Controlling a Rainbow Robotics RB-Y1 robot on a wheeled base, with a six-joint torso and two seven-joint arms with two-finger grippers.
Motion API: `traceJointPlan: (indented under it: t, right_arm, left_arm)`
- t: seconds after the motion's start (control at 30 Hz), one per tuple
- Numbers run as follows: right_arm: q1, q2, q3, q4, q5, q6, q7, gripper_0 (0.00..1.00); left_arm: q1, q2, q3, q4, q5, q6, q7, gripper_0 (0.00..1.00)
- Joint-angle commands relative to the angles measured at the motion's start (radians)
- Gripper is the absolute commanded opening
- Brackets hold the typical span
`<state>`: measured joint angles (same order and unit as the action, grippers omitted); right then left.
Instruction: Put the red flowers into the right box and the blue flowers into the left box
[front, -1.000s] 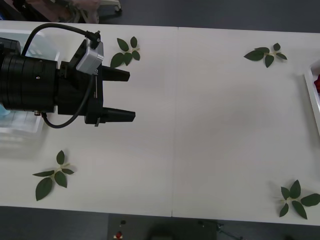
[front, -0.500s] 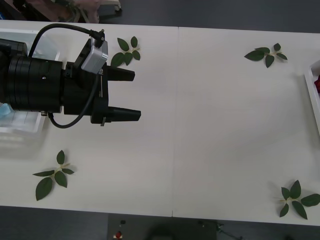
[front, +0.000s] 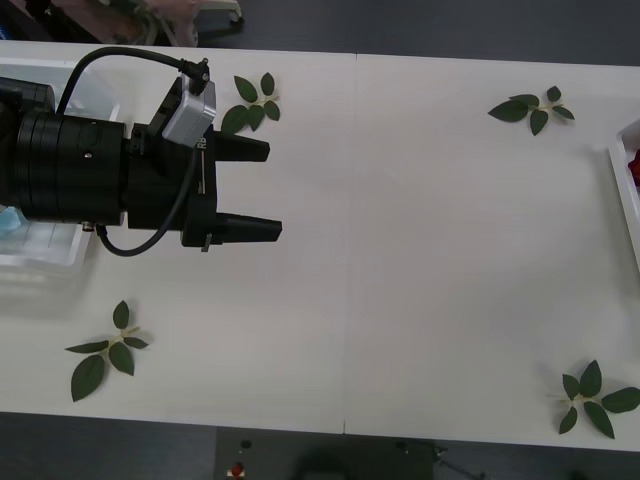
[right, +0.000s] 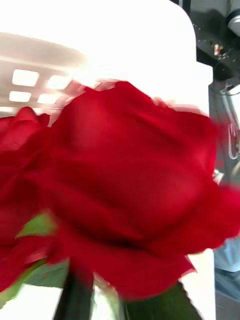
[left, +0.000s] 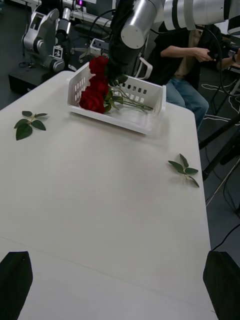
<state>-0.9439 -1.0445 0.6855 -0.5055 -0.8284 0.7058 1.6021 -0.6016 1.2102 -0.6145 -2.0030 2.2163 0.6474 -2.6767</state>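
2 blunt black left fingers (front: 260, 190) spread apart; soft red flowers (left: 96, 90) fill the slotted right box (left: 145, 107).

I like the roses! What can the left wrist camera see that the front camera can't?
Left wrist view alone: the red flowers bunched in the right box, with the right gripper hanging just above them. Front view alone: the left gripper, fingers open and empty, beside the left box. Both share the white table and loose leaf sprigs; the front view catches just the right box's edge.
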Motion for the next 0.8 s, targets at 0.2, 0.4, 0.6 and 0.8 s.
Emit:
traceJointPlan:
  t: [0.2,0.4,0.6,0.8]
  right_arm:
    - [-0.038,-0.049,-0.075,-0.062,-0.184,0.078,0.136,0.84]
    - [-0.01,-0.146,-0.162,-0.262,-0.525,0.304,0.337,0.86]
    - [0.093,-0.241,-0.166,-0.579,-0.962,0.357,0.526,0.87]
    - [0.243,-0.374,-0.166,-0.99,-1.247,0.216,0.682,0.88]
  left_arm:
    - [-0.012,0.011,0.009,-0.008,0.013,-0.011,-0.029,1.0]
    - [-0.012,0.011,0.009,-0.008,0.013,-0.011,-0.029,1.0]
    - [-0.012,0.011,0.009,-0.008,0.013,-0.011,-0.029,1.0]
    - [-0.012,0.011,0.009,-0.008,0.013,-0.011,-0.029,1.0]
